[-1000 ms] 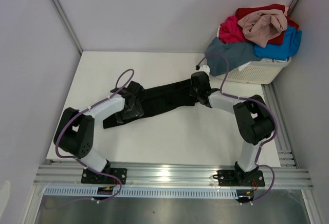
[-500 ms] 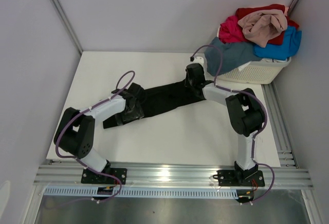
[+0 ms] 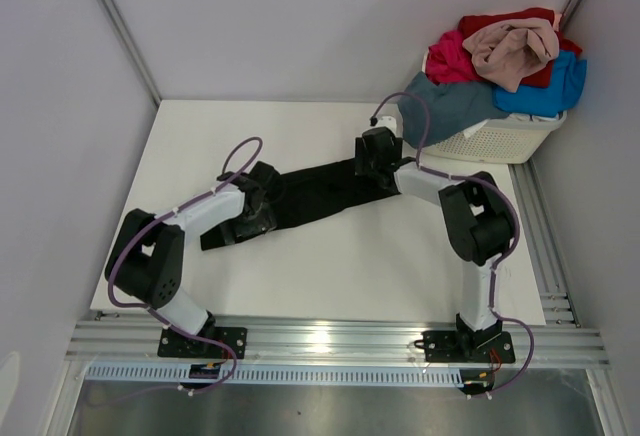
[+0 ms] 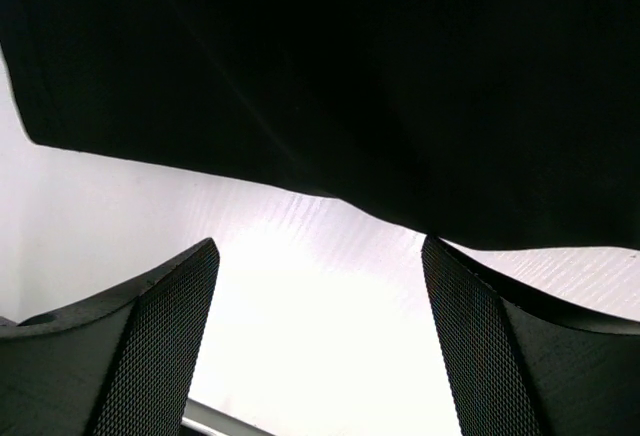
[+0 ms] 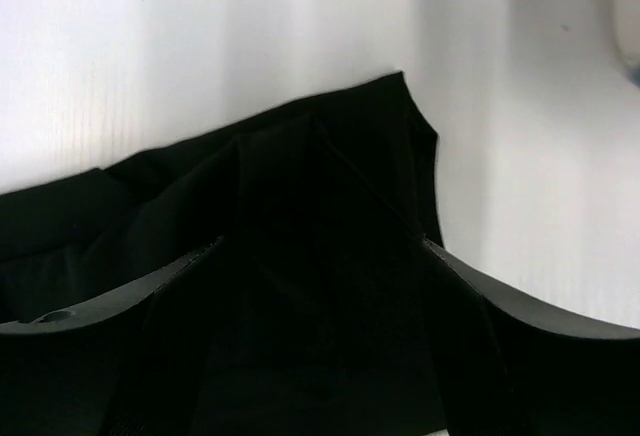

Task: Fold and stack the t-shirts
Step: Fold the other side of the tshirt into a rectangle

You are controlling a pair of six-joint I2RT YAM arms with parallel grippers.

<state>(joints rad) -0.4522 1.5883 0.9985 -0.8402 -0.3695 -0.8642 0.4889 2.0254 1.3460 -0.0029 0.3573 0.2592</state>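
A black t-shirt [image 3: 320, 191] lies pulled into a long band across the middle of the white table [image 3: 330, 266]. My left gripper [image 3: 252, 218] hovers at the band's left part. In the left wrist view it [image 4: 318, 248] is open, with bare table between the fingers and the black t-shirt's [image 4: 350, 76] edge just beyond the tips. My right gripper [image 3: 372, 156] is at the band's far right end. In the right wrist view it [image 5: 320, 248] stands open over the black t-shirt [image 5: 300, 206], holding nothing. More t-shirts sit piled in the basket: red [image 3: 510, 21], beige-pink [image 3: 515, 51], magenta [image 3: 450, 56], bright blue [image 3: 550, 91] and slate grey-blue [image 3: 450, 106].
The white slotted basket [image 3: 500, 141] stands at the table's far right corner, close behind the right gripper. White walls [image 3: 60, 106] close in the table on the left, back and right. A metal rail [image 3: 330, 341] runs along the near edge.
My right gripper was shut on the black t-shirt's right end; it has moved a little back and left and has opened, letting the cloth go. The left arm has hardly moved.
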